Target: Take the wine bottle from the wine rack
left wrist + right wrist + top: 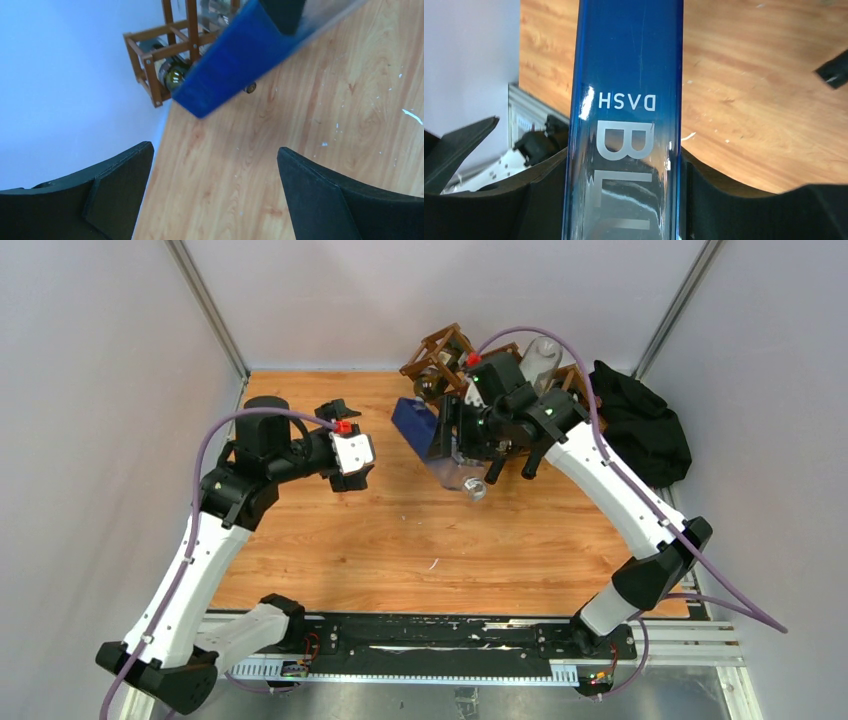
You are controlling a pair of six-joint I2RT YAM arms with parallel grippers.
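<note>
The wine bottle [425, 428] is square, blue at its base and clear toward its silver cap. My right gripper [470, 440] is shut on its body and holds it tilted just in front of the wine rack, clear of the openings. The right wrist view shows the bottle [626, 75], with white lettering, clamped in the right gripper [624, 172]. The brown wooden lattice wine rack [440, 352] stands at the back and shows in the left wrist view [150, 65]. My left gripper [345, 445] is open and empty, left of the bottle [235, 60]; its wrist view shows the left gripper [215, 165] over bare wood.
A dark green bottle [175, 76] lies in the rack's left end, and a pale bottle [540, 355] lies in it further right. A black cloth heap [645, 425] sits at the back right against the wall. Grey walls close in three sides of the table [400, 550].
</note>
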